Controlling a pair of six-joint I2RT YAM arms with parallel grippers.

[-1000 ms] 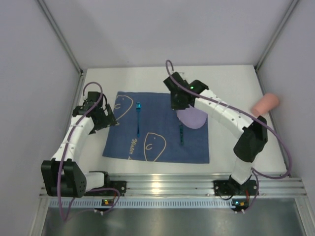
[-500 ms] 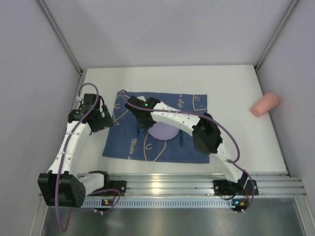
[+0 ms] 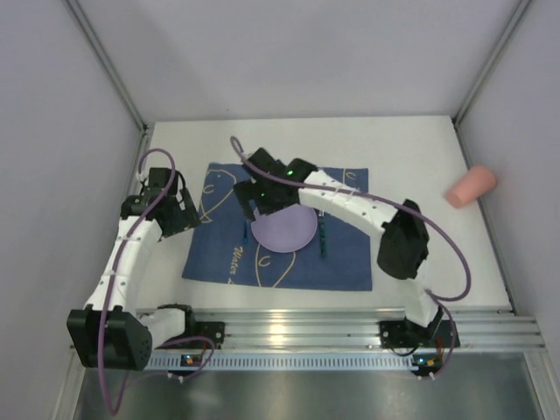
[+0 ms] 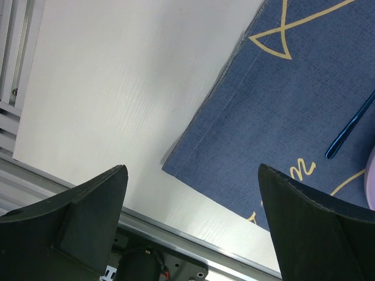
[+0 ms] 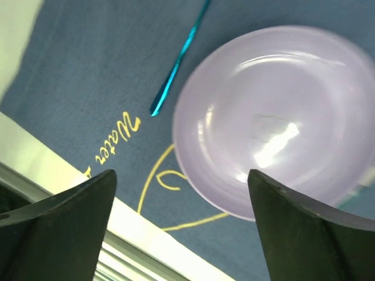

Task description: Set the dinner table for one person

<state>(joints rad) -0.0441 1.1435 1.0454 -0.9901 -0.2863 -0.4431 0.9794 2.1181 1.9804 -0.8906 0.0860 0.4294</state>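
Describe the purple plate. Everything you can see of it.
The plate is round, pale lilac, glossy, plastic by the look, with a shallow well; it is empty. It lies flat on the blue mat, near its middle, between two teal utensils. The left utensil stops just short of its rim; whether the right utensil touches is unclear. The right hand hangs open over its far edge, not gripping.

Lilac plate (image 3: pixel 283 233) on blue mat (image 3: pixel 341 262)

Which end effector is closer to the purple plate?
Right. The right end effector hovers over the plate's far-left rim; the left end effector sits by the blue mat's left edge.
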